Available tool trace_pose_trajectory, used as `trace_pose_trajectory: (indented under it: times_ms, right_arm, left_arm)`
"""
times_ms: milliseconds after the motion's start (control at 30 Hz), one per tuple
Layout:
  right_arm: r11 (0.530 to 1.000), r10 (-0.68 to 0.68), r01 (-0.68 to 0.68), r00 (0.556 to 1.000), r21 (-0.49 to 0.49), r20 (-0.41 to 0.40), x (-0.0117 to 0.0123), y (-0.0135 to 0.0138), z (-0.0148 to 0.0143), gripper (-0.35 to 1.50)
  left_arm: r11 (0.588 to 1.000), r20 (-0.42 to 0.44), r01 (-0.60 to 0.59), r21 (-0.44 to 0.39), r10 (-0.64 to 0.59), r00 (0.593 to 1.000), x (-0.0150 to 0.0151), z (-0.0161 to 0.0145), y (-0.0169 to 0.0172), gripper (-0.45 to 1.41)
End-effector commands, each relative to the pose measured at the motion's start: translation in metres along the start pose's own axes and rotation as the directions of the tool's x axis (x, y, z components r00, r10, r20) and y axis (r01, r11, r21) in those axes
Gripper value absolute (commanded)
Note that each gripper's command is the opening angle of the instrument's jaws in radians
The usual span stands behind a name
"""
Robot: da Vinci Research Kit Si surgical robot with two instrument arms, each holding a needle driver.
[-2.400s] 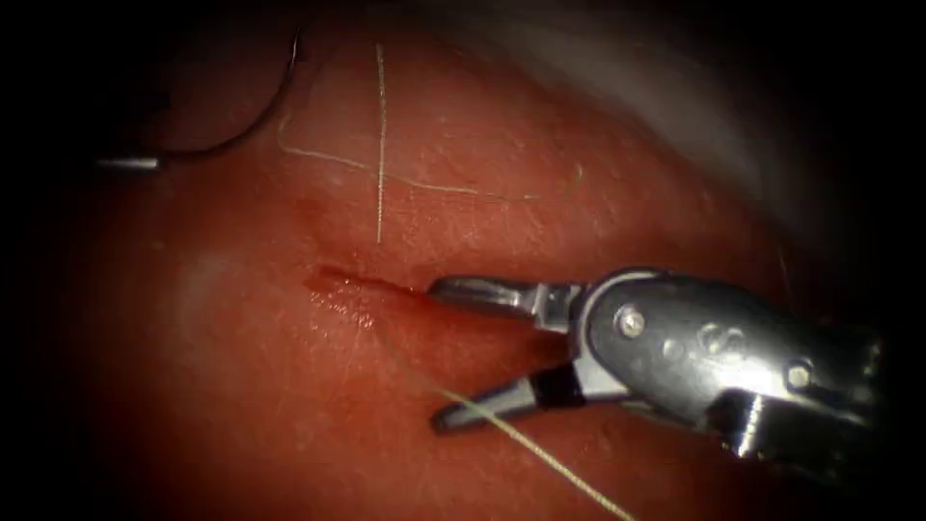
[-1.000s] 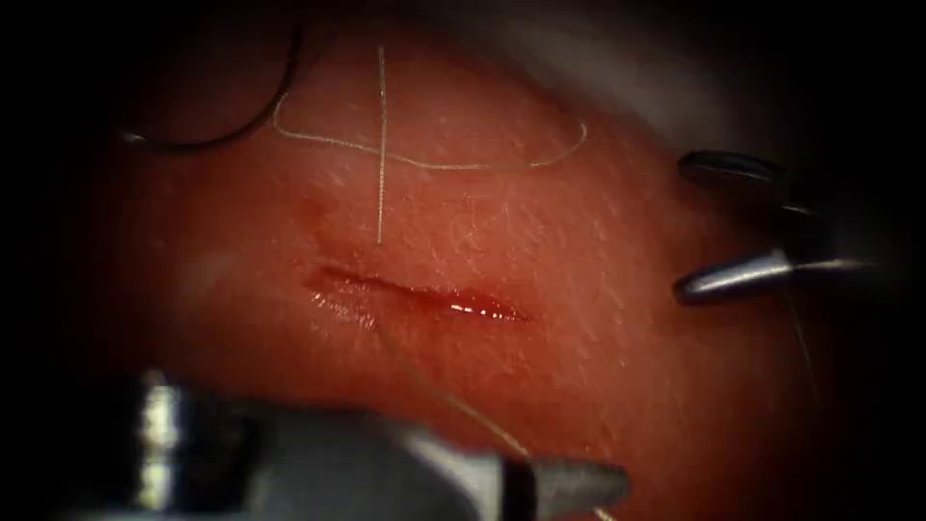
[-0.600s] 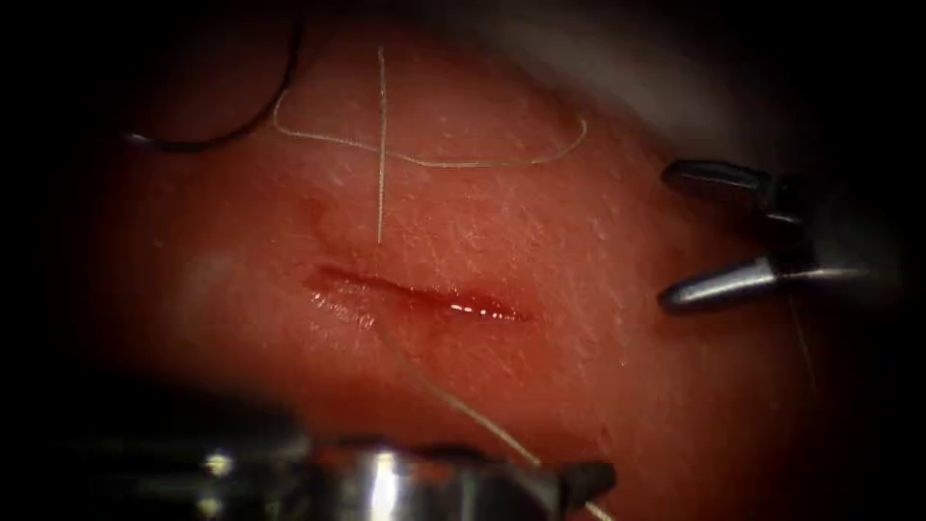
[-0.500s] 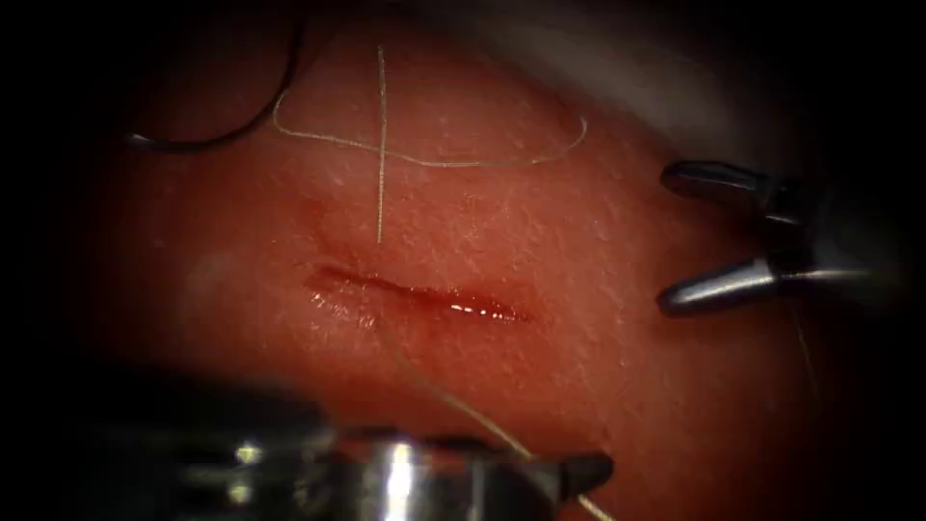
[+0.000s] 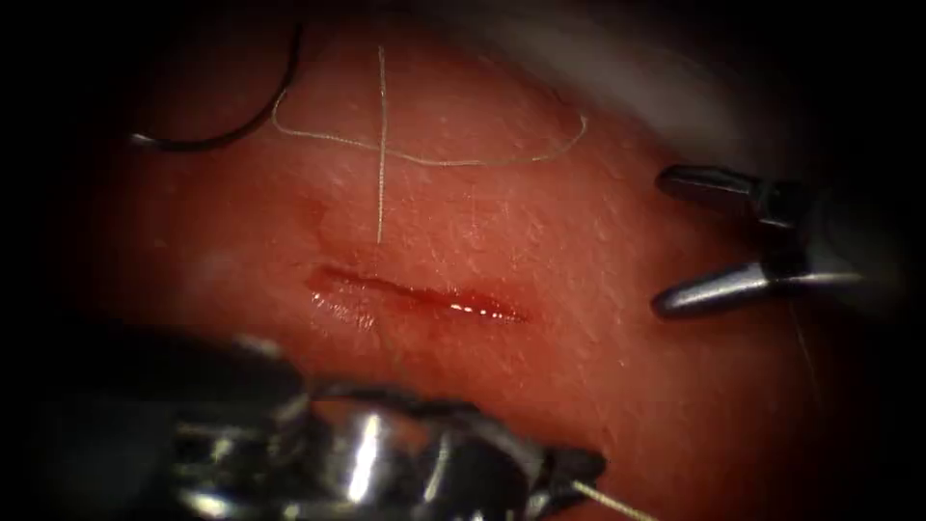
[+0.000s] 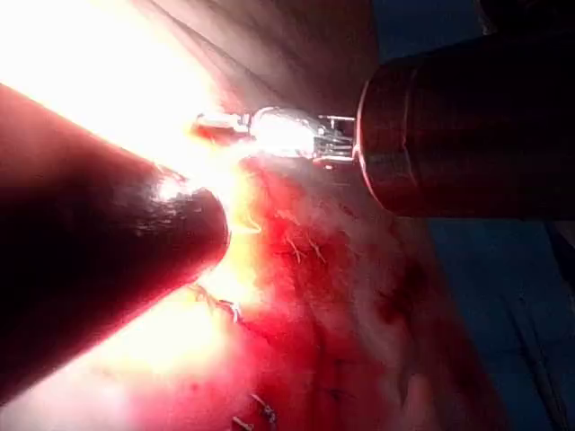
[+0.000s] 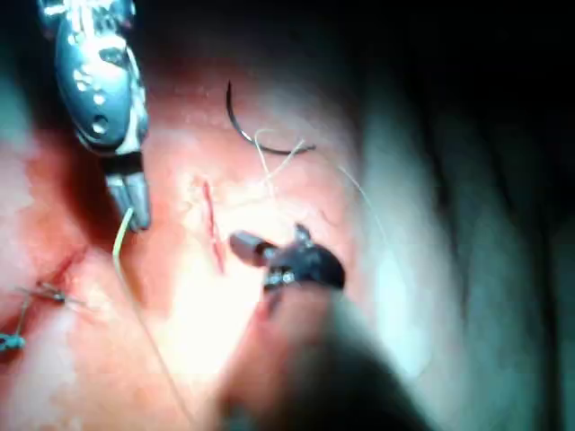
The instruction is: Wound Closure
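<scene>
One cut (image 5: 415, 297) lies across the tissue (image 5: 579, 386). The left pincer (image 5: 569, 478), clenched on the thread (image 5: 617, 500) below the cut, appears to keep that strand taut. The right pincer (image 5: 709, 241), released and holding nothing, waits to the cut's right. One curved needle (image 5: 241, 121) rests free on the tissue, above and left of the cut.

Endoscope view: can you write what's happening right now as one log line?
left tool: shut on thread | right tool: open, holds nothing | needle: lying free on tissue, upper left of cut
</scene>
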Motion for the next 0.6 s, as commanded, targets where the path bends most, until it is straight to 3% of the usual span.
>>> trace_pose_trajectory:
  times_ms: [33,167,267,467,600]
  right_arm:
    - [1.000,-0.003,0.003,1.000,0.011,-0.004,-0.0001,0.0001,0.0008,1.21]
    - [0.998,-0.020,0.021,1.000,0.067,-0.014,-0.0003,-0.0008,0.0019,1.09]
    - [0.988,-0.062,0.067,0.997,0.139,-0.040,-0.0005,-0.0024,0.0055,0.98]
    - [0.974,-0.086,0.109,0.989,0.198,-0.117,-0.0006,-0.0047,0.0095,0.96]
    - [0.969,-0.092,0.121,0.986,0.215,-0.142,0.0001,-0.0060,0.0113,0.96]
  left_arm:
    - [1.000,-0.022,-0.008,-0.001,0.008,1.000,-0.0003,0.0003,-0.0001,-0.35]
    - [0.996,-0.110,-0.087,-0.019,0.084,0.990,-0.0024,-0.0019,-0.0013,-0.35]
    - [0.977,-0.238,-0.199,-0.075,0.176,0.955,-0.0037,-0.0034,-0.0012,-0.35]
    - [0.935,-0.387,-0.334,-0.120,0.266,0.883,-0.0053,-0.0053,-0.0006,-0.35]
    - [0.912,-0.439,-0.388,-0.130,0.298,0.848,-0.0058,-0.0060,-0.0002,-0.35]
